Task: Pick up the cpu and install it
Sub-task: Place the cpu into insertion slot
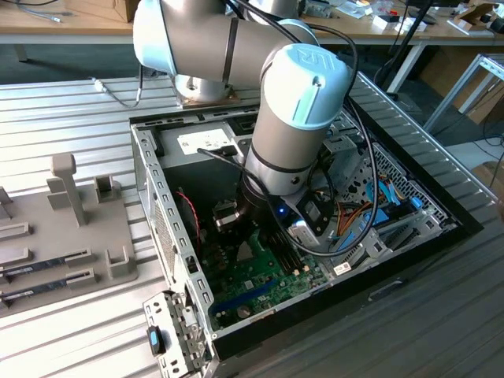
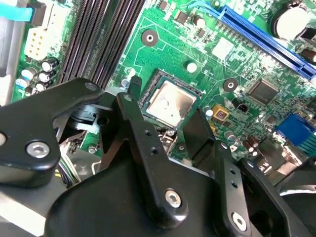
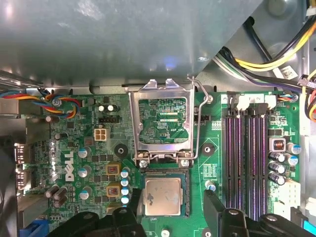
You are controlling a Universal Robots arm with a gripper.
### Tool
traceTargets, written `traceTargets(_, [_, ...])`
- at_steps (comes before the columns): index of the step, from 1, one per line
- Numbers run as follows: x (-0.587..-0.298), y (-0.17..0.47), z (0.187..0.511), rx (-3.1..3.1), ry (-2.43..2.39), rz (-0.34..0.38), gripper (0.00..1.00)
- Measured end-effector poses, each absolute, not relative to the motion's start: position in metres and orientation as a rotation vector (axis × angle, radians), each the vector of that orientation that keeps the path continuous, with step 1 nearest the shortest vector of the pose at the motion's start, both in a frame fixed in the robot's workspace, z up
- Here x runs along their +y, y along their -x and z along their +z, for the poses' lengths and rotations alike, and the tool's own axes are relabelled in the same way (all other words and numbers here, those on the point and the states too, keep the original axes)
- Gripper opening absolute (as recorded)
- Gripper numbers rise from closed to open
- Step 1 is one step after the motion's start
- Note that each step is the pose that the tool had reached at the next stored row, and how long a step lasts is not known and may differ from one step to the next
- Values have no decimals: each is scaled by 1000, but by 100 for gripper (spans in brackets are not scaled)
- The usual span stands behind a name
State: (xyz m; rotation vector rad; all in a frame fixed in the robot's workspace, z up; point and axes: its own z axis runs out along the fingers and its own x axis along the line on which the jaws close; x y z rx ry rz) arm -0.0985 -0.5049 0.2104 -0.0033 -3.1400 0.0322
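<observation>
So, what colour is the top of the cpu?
The cpu has a silvery-grey top; the first wrist view shows it best.

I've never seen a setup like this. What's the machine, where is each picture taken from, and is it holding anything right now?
It is a robot arm reaching into an open computer case. One picture is from a camera off the arm; the two wrist views ride on it, facing the green motherboard. The cpu, a silvery square, lies in its socket, the socket's metal frame flipped open. The black gripper is open, fingers either side of the cpu, holding nothing.
</observation>
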Motion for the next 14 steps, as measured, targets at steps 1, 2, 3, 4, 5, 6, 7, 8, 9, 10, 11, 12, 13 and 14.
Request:
traceTargets(1, [-505,99,210,-3140,3,32,59])
traceTargets(2, [-505,99,210,-3140,3,32,53])
traceTargets(3, [-505,99,210,-3140,3,32,53])
traceTargets(4, [-505,99,210,-3140,3,32,53])
traceTargets(5, [-505,100,210,-3140,4,33,46])
traceTargets(6, [-505,104,210,-3141,3,32,46])
traceTargets(7, [-505,107,210,-3141,3,32,46])
traceTargets(8, [-505,109,210,-3141,3,32,46])
traceTargets(9, [-505,109,210,-3141,3,32,46])
traceTargets(10, [-505,109,209,-3141,3,32,46])
traceTargets(11, [-505,104,209,-3141,3,32,46])
traceTargets(12, [-505,102,209,-3140,3,32,46])
traceTargets(13, [-505,102,209,-3140,3,33,46])
traceTargets(14, [-505,102,209,-3140,4,33,46])
